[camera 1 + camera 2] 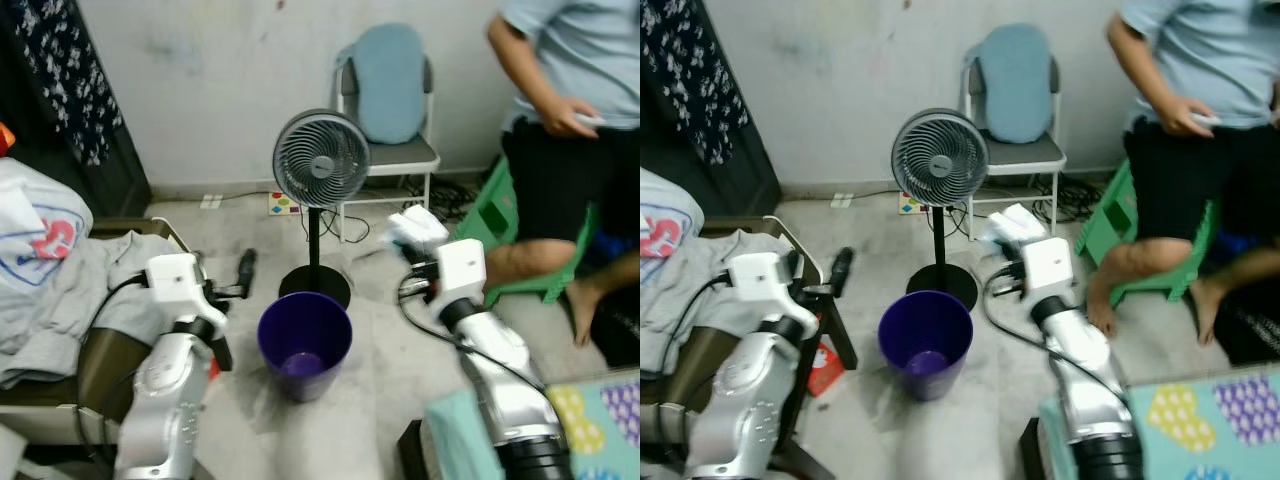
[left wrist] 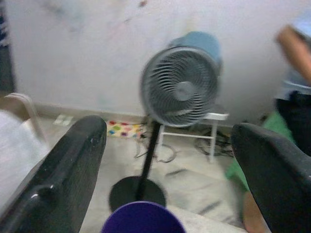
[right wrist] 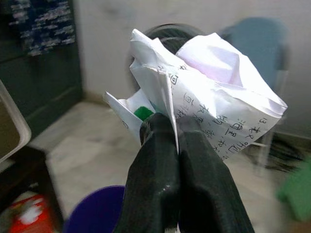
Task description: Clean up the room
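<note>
A crumpled white sheet of handwritten paper [image 3: 204, 82] is clamped in the right pincer [image 3: 177, 141], held up at 2 o'clock from the purple plastic bin [image 1: 304, 343]. Left pincer [image 2: 170, 170] is spread wide, nothing in it. Probably gets carried over the bin and dropped next.

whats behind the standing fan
Behind the standing fan stands a grey folding chair with a blue cushion, against the wall. The fan head covers part of the chair's left side.

Crumpled white paper [image 3: 209, 92], matt, handwritten; glossy black fingers [image 3: 155, 179] of the right gripper [image 3: 177, 133]; smooth purple plastic bin [image 1: 305, 342]; grey cloth garments [image 1: 75, 290]; mottled stone-like floor [image 1: 390, 370].
</note>
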Robot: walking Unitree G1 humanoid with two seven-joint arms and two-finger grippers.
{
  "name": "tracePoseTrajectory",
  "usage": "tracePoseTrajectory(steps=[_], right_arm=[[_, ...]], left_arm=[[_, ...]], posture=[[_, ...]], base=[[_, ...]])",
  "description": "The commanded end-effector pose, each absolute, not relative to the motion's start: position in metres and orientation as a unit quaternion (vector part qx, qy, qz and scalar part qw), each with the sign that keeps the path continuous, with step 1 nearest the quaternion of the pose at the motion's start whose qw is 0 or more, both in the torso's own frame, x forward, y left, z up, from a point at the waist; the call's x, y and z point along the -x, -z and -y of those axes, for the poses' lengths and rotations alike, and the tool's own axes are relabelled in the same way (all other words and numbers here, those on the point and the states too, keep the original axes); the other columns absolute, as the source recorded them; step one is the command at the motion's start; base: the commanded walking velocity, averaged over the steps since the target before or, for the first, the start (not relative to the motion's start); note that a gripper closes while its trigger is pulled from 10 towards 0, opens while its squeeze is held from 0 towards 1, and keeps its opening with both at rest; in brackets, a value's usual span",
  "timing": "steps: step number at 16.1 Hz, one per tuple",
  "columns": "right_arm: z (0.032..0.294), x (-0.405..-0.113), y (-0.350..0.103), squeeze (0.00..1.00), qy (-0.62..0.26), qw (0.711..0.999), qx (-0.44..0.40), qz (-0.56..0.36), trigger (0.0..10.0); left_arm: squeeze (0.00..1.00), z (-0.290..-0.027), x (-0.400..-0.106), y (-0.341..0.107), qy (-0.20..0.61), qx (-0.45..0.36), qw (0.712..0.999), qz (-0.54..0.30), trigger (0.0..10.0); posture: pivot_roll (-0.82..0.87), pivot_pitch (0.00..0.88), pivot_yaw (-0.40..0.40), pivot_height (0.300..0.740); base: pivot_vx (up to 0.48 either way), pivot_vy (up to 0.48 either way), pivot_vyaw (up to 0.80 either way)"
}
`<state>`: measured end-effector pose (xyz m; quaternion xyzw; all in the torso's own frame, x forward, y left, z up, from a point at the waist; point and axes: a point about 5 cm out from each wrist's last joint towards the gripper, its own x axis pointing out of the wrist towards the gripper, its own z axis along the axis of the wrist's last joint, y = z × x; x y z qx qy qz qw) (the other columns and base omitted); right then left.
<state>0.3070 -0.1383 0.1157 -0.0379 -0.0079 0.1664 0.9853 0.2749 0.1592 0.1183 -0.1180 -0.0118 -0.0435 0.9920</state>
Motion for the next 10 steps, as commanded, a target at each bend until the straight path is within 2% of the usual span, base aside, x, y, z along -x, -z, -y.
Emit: tracePoseTrajectory(steps=[1, 3, 7, 10], right_arm=[[0.1394, -0.3089, -0.1185, 0.00, -0.165, 0.985, 0.041, 0.012, 10.0], [0.1393, -0.3089, -0.1184, 0.00, -0.166, 0.985, 0.042, 0.012, 10.0], [0.1380, -0.3092, -0.1182, 0.00, -0.169, 0.985, 0.045, 0.014, 10.0], [0.1377, -0.3091, -0.1178, 0.00, -0.170, 0.984, 0.044, 0.014, 10.0]], left_arm=[[0.00, -0.1604, -0.2759, -0.1205, 0.042, 0.117, 0.992, 0.014, 10.0], [0.00, -0.1604, -0.2761, -0.1204, 0.042, 0.117, 0.992, 0.013, 10.0], [0.00, -0.1605, -0.2769, -0.1188, 0.041, 0.115, 0.992, 0.009, 10.0], [0.00, -0.1609, -0.2782, -0.1164, 0.031, 0.113, 0.993, 0.000, 10.0]], posture=[[-0.05, 0.000, -0.026, 0.740], [-0.05, 0.000, -0.027, 0.740], [-0.05, 0.000, -0.025, 0.740], [-0.05, 0.000, -0.023, 0.740]], base=[[0.270, 0.000, 0.00], [0.270, 0.000, 0.00], [0.000, 0.000, 0.80], [0.000, 0.000, 0.00]])
